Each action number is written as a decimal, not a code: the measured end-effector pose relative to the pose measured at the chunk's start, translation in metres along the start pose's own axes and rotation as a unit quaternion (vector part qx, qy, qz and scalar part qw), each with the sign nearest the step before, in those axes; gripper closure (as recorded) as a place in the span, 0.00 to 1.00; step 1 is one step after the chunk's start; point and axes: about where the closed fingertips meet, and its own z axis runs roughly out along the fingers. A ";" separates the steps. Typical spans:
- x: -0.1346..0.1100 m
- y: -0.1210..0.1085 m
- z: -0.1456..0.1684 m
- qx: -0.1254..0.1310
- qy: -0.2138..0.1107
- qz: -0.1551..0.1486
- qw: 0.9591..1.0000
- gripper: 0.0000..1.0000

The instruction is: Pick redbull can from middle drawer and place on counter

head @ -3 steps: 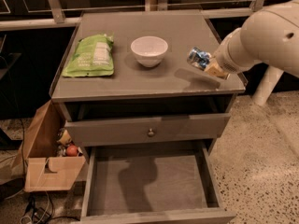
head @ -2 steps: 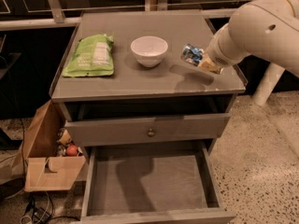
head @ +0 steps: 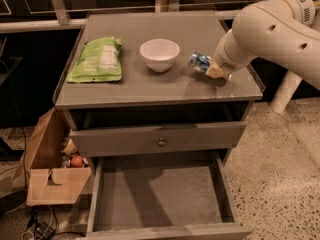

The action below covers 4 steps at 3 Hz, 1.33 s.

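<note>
The small slim silver-and-blue metal redbull can (head: 200,61) is sitting tilted in the gripper (head: 209,68) over the right-hand part of the large flat grey top of the drawer cabinet, the desk (head: 150,86). The gripper's pale fingers are pinching the can from its right side, and the can's end is pointing up and to the left. Whether the can is touching the desk cannot be told; a dim reflection is showing on the surface just beneath it. The thick white robot arm (head: 270,29) is reaching in from the upper right. Just to the left of the can, a round white bowl (head: 159,54) is standing upright on the desk, apart from the can. Farther left, a flat green snack bag (head: 96,60) is lying near the desk's left edge. Below, a closed grey drawer front with a small round metal knob (head: 161,142) is facing forward, and under it the wide shallow grey wooden middle drawer (head: 160,196) is standing pulled out. An open brown cardboard box (head: 50,184) is resting on the floor at the cabinet's left.
</note>
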 end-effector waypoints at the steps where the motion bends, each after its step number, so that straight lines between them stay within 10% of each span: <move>1: 0.005 0.010 0.017 -0.021 0.008 0.002 1.000 1.00; 2: 0.006 0.011 0.019 -0.024 0.010 0.002 1.000 1.00; 4: 0.006 0.011 0.019 -0.024 0.010 0.002 1.000 0.58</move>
